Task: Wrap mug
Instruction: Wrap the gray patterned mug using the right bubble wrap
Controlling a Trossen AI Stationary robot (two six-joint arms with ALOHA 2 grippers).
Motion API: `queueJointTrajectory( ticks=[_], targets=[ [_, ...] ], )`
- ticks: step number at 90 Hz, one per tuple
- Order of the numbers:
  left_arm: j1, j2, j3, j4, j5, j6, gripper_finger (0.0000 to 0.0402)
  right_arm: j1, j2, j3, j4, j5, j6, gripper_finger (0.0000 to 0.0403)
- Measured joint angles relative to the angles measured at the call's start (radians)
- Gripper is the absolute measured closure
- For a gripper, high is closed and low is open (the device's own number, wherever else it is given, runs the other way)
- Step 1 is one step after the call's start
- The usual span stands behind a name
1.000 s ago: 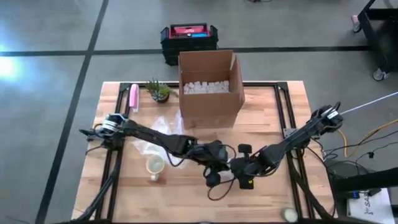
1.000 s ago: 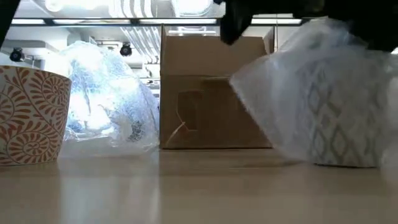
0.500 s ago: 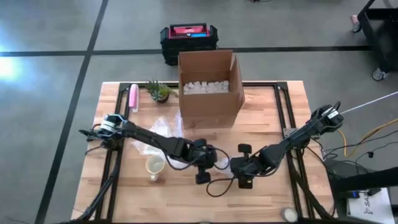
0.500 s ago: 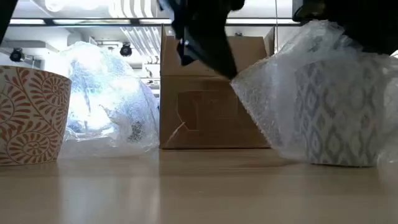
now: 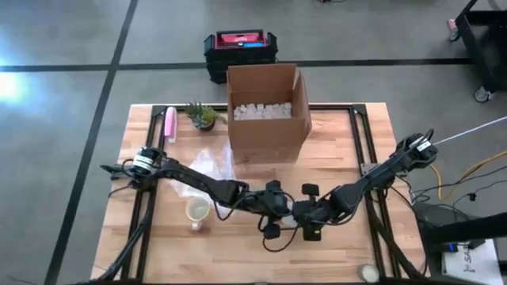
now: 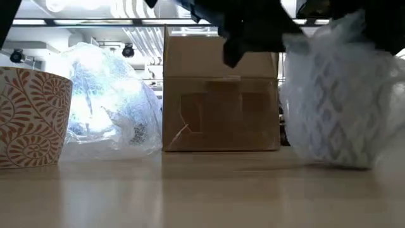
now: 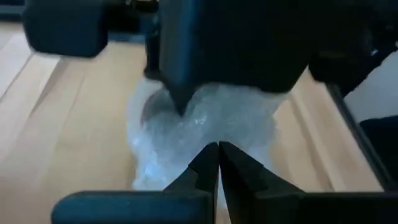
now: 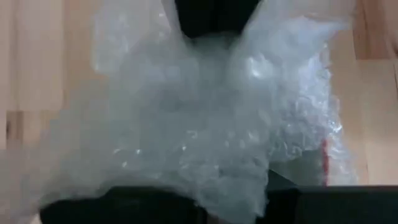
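Observation:
A mug wrapped in clear bubble wrap [image 6: 332,107] stands on the table near its front middle [image 5: 290,212]. It sits between my two grippers. My left gripper [image 5: 277,207] comes at it from the table's left, shut at the wrap [image 7: 205,121]. My right gripper [image 5: 306,215] is on the bundle's right side, and the wrap [image 8: 199,124] fills its wrist view. A second, bare mug with an orange leaf pattern [image 6: 31,117] stands upright to the left [image 5: 196,210]. My left gripper has its two fingertips [image 7: 210,157] closed together at the wrap's loose upper part [image 7: 214,134], on the bundle's left side. It comes nearly level from the table's left. Whether a layer lies between the fingers cannot be seen. The bundle rests on the table.
An open cardboard box [image 5: 268,111] with white filling stands at the far middle. Loose bubble wrap [image 5: 202,166] lies left of it. A pink object [image 5: 169,123] and a small plant [image 5: 203,115] are at the far left.
My left gripper first drew away toward the table's left, with a flap of wrap stretched out from the mug, then came back right to the bundle. The flap that stuck out to the left now lies gathered against the mug.

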Motion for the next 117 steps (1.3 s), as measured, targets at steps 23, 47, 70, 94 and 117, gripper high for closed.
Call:
queueJointTrajectory(
  ticks=[23, 47, 70, 94, 117],
  targets=[
    [0.001, 0.059, -0.005, 0.002, 0.002, -0.004, 0.0401, 0.0, -0.003, 0.014, -0.02, -0.011, -0.001, 0.0396],
    [0.002, 0.055, -0.005, -0.011, 0.003, -0.005, 0.0402, -0.001, -0.007, 0.202, -0.262, -0.007, -0.038, 0.0396],
    [0.002, 0.055, -0.007, -0.011, 0.003, -0.004, 0.0402, -0.01, 0.028, 0.216, -0.208, -0.004, -0.072, 0.0396],
    [0.003, 0.054, -0.008, -0.007, 0.005, -0.003, 0.0401, -0.04, 0.138, 0.139, -0.164, -0.081, -0.077, 0.0396],
    [0.003, 0.055, -0.007, 0.007, 0.006, 0.009, 0.0401, -0.04, 0.07, 0.214, -0.25, -0.126, -0.111, 0.0396]
  ],
)
